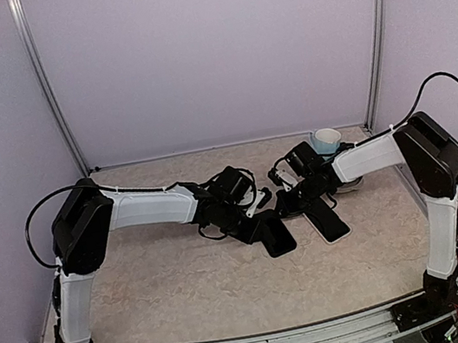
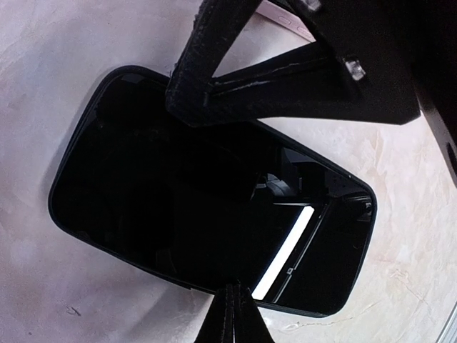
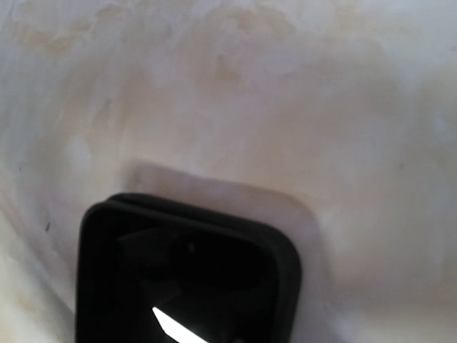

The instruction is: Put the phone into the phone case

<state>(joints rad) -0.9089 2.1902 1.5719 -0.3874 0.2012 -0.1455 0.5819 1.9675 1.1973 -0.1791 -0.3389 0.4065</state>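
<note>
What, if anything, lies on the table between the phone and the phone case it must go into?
Nothing visible does. The phone lies in or on the phone case, with no bare table between them.

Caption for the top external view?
Both arms meet mid-table: left gripper at the glossy black rectangular phone case, right gripper at it too, a white-edged dark phone beside it; white cup behind.

Overhead, I get soft, even, bright light on the pale marbled worktop (image 1: 188,293), with only faint shadows. My left wrist view is sharp, with a white strip of glare on the glossy black rectangular slab (image 2: 178,207). The right wrist view is blurred and washed-out throughout.
</note>
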